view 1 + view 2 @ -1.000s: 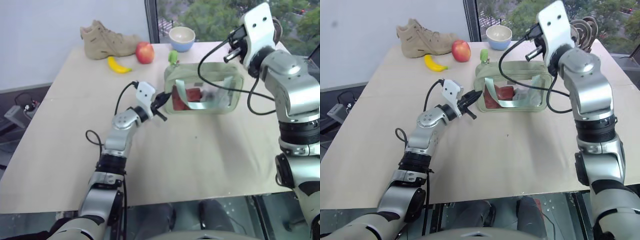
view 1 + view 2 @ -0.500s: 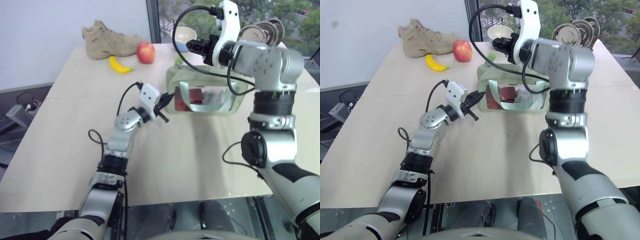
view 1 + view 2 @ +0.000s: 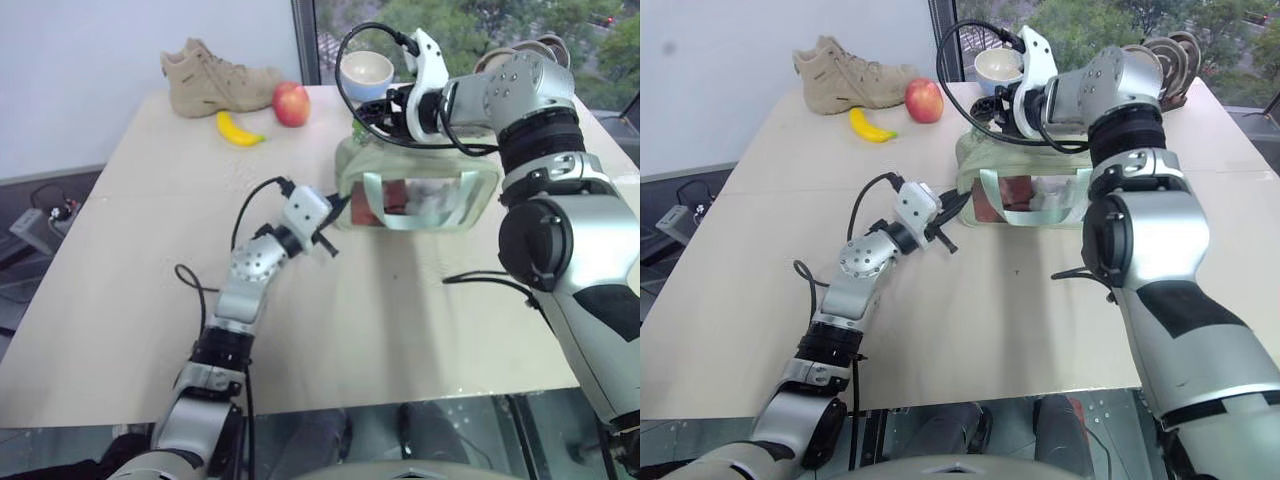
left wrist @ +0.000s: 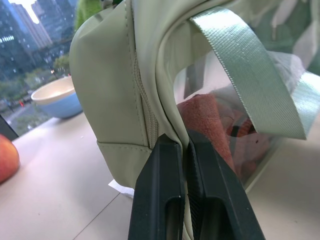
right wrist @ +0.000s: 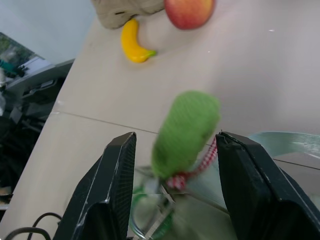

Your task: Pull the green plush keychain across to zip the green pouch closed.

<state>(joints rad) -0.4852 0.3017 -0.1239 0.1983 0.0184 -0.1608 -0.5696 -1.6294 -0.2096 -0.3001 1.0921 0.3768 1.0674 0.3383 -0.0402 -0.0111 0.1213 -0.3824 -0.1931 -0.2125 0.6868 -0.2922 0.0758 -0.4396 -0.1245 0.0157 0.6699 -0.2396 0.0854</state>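
The green pouch [image 3: 420,190] stands in the middle of the table, and reddish-brown contents show through its clear window. My left gripper [image 4: 184,142] is shut on the seam at the pouch's left end [image 3: 338,208]. The green plush keychain [image 5: 186,132] sits at the top left corner of the pouch, held to it by a red-and-white cord. Coming in from above, my right gripper [image 5: 176,139] is open, with one finger on each side of the plush and a gap on both sides. In the left eye view the right gripper [image 3: 368,118] hides most of the keychain.
At the back of the table lie a tan shoe [image 3: 215,78], a red apple [image 3: 291,103] and a yellow banana [image 3: 237,130]. A blue-and-cream bowl [image 3: 364,73] stands just behind the pouch. Metal discs [image 3: 1165,55] sit at the back right.
My right arm has swung over to the left and down to the pouch's top left corner, and its gripper has opened around the plush. The left gripper keeps its grip and has drawn back slightly.
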